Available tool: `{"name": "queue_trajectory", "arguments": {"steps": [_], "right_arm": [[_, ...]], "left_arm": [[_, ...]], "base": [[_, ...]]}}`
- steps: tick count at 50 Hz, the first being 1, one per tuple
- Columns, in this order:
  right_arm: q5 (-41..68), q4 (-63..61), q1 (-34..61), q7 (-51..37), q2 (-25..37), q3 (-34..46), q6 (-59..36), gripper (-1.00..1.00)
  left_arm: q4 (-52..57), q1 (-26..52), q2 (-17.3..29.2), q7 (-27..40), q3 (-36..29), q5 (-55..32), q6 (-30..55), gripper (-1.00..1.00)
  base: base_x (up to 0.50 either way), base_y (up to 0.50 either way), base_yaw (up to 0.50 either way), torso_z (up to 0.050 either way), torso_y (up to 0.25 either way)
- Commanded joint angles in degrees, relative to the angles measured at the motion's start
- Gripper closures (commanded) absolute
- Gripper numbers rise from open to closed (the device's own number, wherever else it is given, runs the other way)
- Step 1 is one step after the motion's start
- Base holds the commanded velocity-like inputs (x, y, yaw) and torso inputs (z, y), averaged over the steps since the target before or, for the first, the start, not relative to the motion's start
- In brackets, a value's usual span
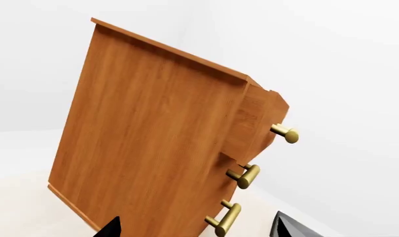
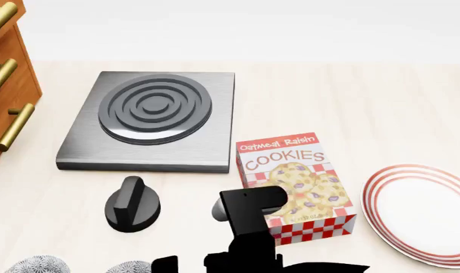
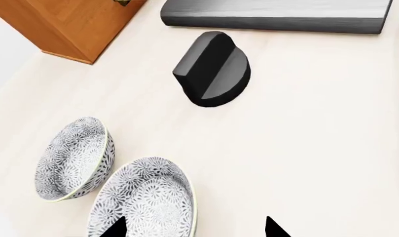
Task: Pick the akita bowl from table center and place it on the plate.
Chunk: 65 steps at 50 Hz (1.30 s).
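Note:
Two akita bowls with grey-and-white floral pattern lie side by side on the table, both upright. In the right wrist view one bowl (image 3: 143, 200) lies right by my right gripper (image 3: 193, 229), which is open, one fingertip (image 3: 115, 228) over its rim; the other bowl (image 3: 73, 159) lies beyond it. The head view shows both bowls (image 2: 131, 266) (image 2: 34, 265) cut off at the bottom left edge. The red-ringed white plate (image 2: 427, 216) rests at the far right, empty. My left gripper (image 1: 199, 231) is open with nothing in it, facing a wooden cabinet.
A black knob-shaped object (image 2: 132, 205) stands beyond the bowls. A grey stove plate (image 2: 150, 119) sits behind it. A cookies box (image 2: 294, 185) lies between bowls and plate. The wooden drawer cabinet (image 2: 6, 85) with brass handles (image 1: 242, 176) stands at the left.

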State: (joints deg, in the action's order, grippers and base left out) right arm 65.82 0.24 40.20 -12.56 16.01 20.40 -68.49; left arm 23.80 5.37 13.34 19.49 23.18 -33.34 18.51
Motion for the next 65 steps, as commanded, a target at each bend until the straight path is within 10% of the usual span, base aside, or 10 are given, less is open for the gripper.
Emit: {"name": "queue_trajectory", "arguments": {"steps": [1,65], "right_arm": [[-1.20,1.92,0.94,2.56,-0.19,2.12,0.98,-1.00],[-8.85,17.45,7.05,15.32,-2.87,12.56,7.94,-1.00]], "left_arm": [[0.59,-0.21,0.10,0.13,-0.51,-0.37,-0.01,-1.00],[1.95,-1.36,0.84,1.21,-0.64,-3.69,-0.29,-1.00]], "base": [[0.00,0.00,0.00,0.000,0.000],[0.00,0.00,0.00,0.000,0.000]]}}
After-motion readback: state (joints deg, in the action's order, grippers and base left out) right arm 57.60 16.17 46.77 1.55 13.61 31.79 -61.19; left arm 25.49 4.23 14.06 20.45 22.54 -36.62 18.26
